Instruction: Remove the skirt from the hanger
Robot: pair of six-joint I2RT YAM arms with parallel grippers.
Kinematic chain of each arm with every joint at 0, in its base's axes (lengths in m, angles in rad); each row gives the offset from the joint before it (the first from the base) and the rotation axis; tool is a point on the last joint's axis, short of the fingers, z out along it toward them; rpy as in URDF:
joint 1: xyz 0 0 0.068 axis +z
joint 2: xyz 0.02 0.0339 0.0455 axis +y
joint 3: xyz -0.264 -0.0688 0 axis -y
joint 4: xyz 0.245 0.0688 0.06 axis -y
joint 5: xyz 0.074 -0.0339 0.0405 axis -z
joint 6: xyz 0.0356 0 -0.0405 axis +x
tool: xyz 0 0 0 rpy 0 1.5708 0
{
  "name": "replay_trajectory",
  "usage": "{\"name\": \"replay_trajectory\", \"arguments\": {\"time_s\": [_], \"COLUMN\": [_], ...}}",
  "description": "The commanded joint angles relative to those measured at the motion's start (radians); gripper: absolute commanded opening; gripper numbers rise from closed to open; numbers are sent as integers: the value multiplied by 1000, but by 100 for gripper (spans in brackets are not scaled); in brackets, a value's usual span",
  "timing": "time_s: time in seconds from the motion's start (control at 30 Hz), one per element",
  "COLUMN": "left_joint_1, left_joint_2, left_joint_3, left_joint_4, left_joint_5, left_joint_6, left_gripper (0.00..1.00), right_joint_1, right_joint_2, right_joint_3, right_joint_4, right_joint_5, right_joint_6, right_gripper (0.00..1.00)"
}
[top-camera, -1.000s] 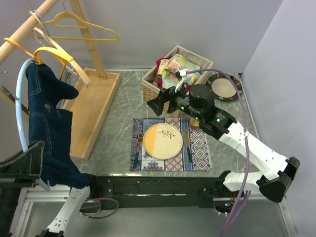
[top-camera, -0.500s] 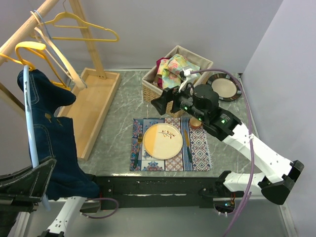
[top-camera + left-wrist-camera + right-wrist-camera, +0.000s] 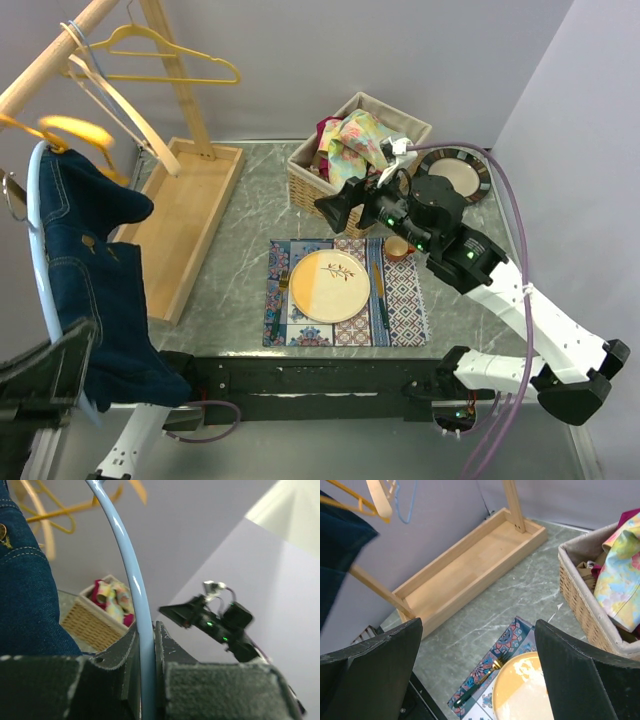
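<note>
**Operator:** Where was the skirt?

**Observer:** Your denim skirt hung at the far left, below the wooden rail. Its top corner sat just beside the yellow hanger. That hanger was blurred, so I couldn't tell whether the cloth was hooked on it or already free.

**Operator:** And my left hand?

**Observer:** Your left gripper was raised at the near-left corner with its jaws drawn close on the lower part of a light-blue hanger. In the wrist view the denim ran down behind the left pad. The light-blue hanger arced down across the gap between the pads.

**Operator:** The right one?

**Observer:** Your right gripper was spread wide and held nothing. It hung above the table between the wicker basket and the patterned placemat, well apart from the skirt. The yellow plate lay on that placemat, under the gripper in the wrist view.
</note>
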Motion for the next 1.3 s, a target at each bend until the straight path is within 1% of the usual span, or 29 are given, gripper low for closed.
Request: {"name": "replay_trajectory", "arguments": {"time_s": [0.0, 0.07, 0.13, 0.27, 0.4, 0.53, 0.57, 0.6, 0.67, 0.73, 0.8, 0.83, 0.87, 0.9, 0.97, 1.0, 1.07, 1.1, 1.13, 1.2, 1.23, 1.27], "left_joint_1": [-4, -4, -4, -4, -4, -4, -4, -4, -4, -6, -4, -4, -4, -4, -4, -4, -4, -4, -4, -4, -4, -4], "left_joint_2": [-21, -16, 1, 74, 117, 119, 116, 116, 116, 110, 99, 92, 81, 76, 70, 67, 59, 58, 55, 50, 47, 44], "left_joint_3": [-109, -142, -124, -30, 53, 47, 48, 53, 62, 62, 39, 27, 16, 4, 1, 2, 1, -2, -5, -14, -21, -33], "left_joint_4": [295, 365, 384, 355, 294, 300, 300, 297, 290, 287, 289, 292, 289, 280, 242, 234, 212, 208, 203, 186, 185, 177], "left_joint_5": [-155, -149, -143, -133, -137, -117, -95, -86, -65, -23, 14, 20, 21, 12, -6, -14, -17, -14, -6, -3, 6, 8], "left_joint_6": [107, 109, 106, 106, 66, 46, 43, 38, 26, 14, 6, 3, 3, 6, 3, 3, -9, -15, -18, -23, -23, -23], "left_gripper": [1, 1, 1, 1, 1, 1, 1, 1, 1, 1, 1, 1, 1, 1, 1, 1, 1, 1, 1, 1, 1, 1], "right_joint_1": [5, 7, 7, 7, 7, 7, 7, 7, 20, 48, 123, 158, 193, 271, 348, 429, 509, 545, 615, 680, 739, 761], "right_joint_2": [-40, -51, -48, -35, -37, -29, -28, -29, -34, -43, -52, -49, -40, -13, 24, 59, 84, 105, 119, 170, 188, 208], "right_joint_3": [-28, -40, -48, -41, -54, -54, -51, -54, -62, -68, -97, -103, -97, -85, -32, -13, 12, 12, 16, 30, 36, 44], "right_joint_4": [70, 89, 95, 86, 98, 103, 106, 113, 143, 185, 244, 296, 310, 317, 325, 330, 383, 415, 486, 544, 596, 623], "right_joint_5": [9, 15, 19, 24, 18, 12, -2, -55, -106, -143, -166, -165, -154, -145, -116, -103, -62, -54, -50, -24, -10, 30], "right_joint_6": [6, 3, -5, -14, -17, -22, -23, -25, -19, 29, 78, 92, 104, 115, 109, 101, 100, 100, 90, 46, 28, 11], "right_gripper": [100, 100, 100, 100, 100, 100, 100, 100, 100, 100, 100, 100, 100, 100, 100, 100, 100, 100, 100, 100, 100, 100]}}
